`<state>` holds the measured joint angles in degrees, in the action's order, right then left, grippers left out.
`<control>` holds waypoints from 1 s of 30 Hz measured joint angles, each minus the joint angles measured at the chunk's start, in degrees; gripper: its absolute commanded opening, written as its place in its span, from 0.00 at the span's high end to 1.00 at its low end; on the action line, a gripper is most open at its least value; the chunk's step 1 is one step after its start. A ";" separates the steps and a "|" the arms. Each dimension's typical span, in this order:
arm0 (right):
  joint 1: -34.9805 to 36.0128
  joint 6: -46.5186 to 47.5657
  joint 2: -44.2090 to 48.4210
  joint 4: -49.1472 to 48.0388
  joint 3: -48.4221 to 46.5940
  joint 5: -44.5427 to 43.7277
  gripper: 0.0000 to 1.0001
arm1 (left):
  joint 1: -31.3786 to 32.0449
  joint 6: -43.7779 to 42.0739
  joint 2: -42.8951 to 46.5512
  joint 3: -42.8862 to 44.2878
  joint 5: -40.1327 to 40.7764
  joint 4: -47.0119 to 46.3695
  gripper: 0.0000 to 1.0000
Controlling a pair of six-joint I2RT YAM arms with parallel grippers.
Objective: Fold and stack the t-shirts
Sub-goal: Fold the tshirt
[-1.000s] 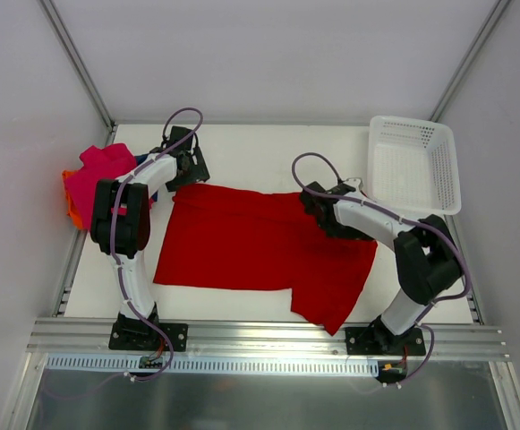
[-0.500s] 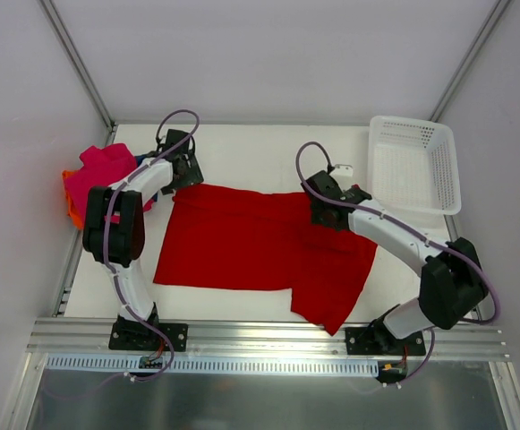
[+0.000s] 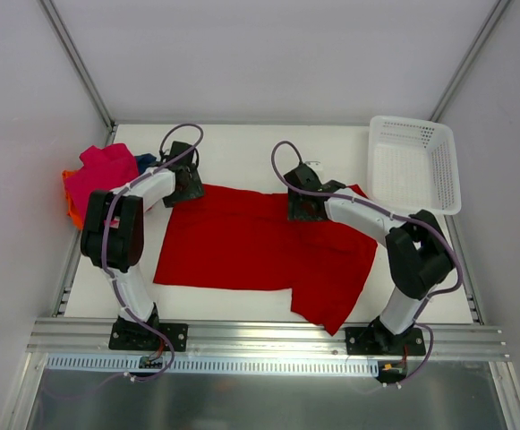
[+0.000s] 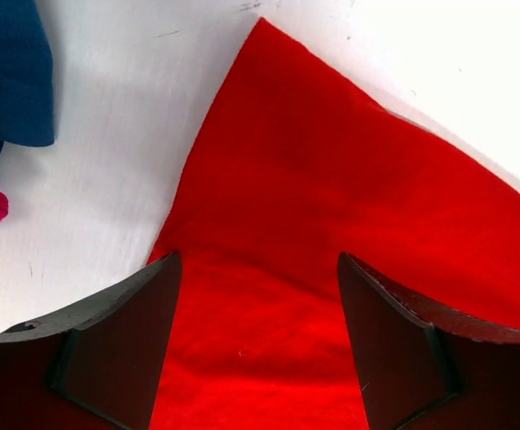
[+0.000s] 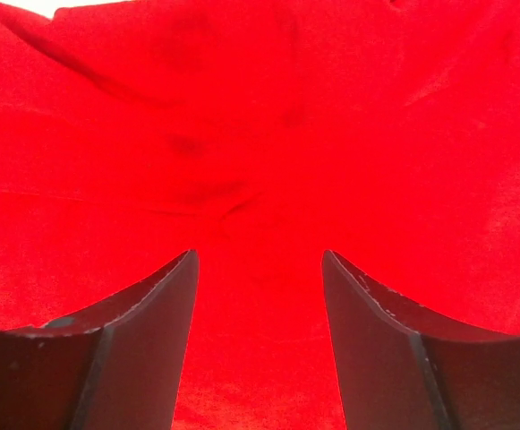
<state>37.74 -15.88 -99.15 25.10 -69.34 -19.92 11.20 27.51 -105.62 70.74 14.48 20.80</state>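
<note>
The bright red t-shirt (image 3: 251, 242) lies spread on the white table, one part hanging toward the near edge. My left gripper (image 3: 185, 182) is open over its far left corner; the left wrist view shows red cloth (image 4: 331, 224) between the fingers. My right gripper (image 3: 302, 202) is open over the shirt's far edge, with red cloth (image 5: 260, 161) filling its view. The magenta-pink t-shirt (image 3: 103, 170) sits bunched at the far left on the orange one (image 3: 70, 208), with the dark blue one (image 3: 145, 161) beside it; the blue also shows in the left wrist view (image 4: 9, 81).
A white plastic mesh basket (image 3: 414, 164) stands at the far right of the table. The metal frame rail (image 3: 260, 336) runs along the near edge.
My right gripper has moved left along the shirt's far edge, and the shirt's far right corner now lies flat. My left gripper has shifted slightly toward the shirt's far left corner.
</note>
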 measured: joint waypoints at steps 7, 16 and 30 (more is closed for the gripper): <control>0.02 0.09 -0.33 -1.16 0.00 0.70 0.39 | 0.96 0.59 4.15 -5.03 0.07 -0.85 0.29; 0.39 -0.46 1.07 -3.45 2.71 0.79 0.23 | 2.10 2.25 10.73 -9.05 1.79 -0.85 0.29; -5.18 1.88 -0.20 -1.46 -4.24 -1.75 0.80 | 4.11 1.62 4.66 6.69 8.70 -2.89 0.45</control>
<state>32.56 -14.00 -99.35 23.64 -73.58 -21.67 15.31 29.12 -100.97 77.43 23.18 17.91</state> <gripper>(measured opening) 0.260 0.638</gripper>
